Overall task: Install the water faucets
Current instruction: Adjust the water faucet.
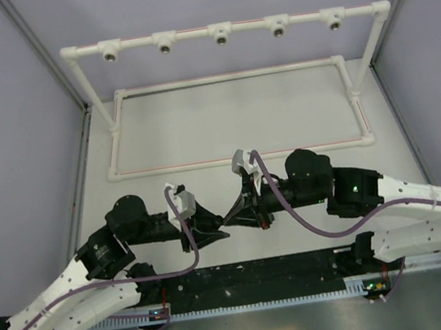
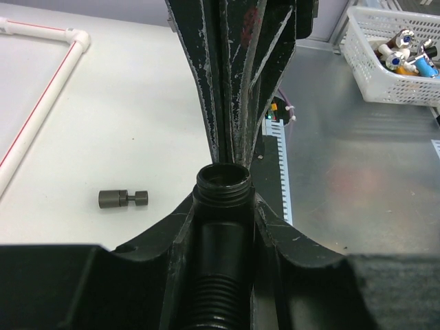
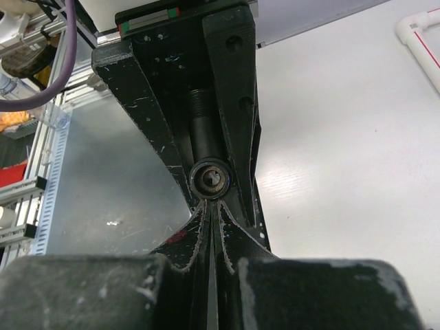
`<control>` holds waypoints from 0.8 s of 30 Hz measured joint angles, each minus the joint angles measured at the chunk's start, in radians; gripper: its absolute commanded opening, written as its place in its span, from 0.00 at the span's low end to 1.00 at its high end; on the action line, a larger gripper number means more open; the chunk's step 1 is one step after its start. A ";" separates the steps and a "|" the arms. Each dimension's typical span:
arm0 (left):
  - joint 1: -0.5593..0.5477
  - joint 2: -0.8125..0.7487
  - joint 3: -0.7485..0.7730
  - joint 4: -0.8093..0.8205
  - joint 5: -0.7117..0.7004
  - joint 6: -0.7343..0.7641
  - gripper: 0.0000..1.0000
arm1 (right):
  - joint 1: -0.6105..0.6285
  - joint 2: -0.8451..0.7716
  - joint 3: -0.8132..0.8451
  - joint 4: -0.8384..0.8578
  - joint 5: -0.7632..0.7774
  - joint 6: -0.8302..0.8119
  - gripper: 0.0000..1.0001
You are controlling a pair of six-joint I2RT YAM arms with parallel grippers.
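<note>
Left pincer (image 2: 221, 206) is clamped on a black, hollow plastic faucet cylinder (image 2: 221, 181), ribbed with thread and open-mouthed, held well short of the white plastic pipe frame (image 1: 222, 30). Right pincer (image 3: 212, 214), scuffed black and closed on nothing, meets that mouth tip to tip. This looks like a mid-air hand-off or alignment. The next move calls for a firm regrasp, then a carry to one of the frame's round metal-ringed sockets (image 1: 221, 39). Another small black dumbbell-shaped faucet piece (image 2: 124, 199) lies on the smooth white counter (image 2: 137, 117), on the frame's near side, outside its base rail.
</note>
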 measured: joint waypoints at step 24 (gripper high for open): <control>0.002 0.000 -0.005 0.087 0.000 0.000 0.00 | 0.000 0.002 0.064 -0.046 0.009 -0.012 0.00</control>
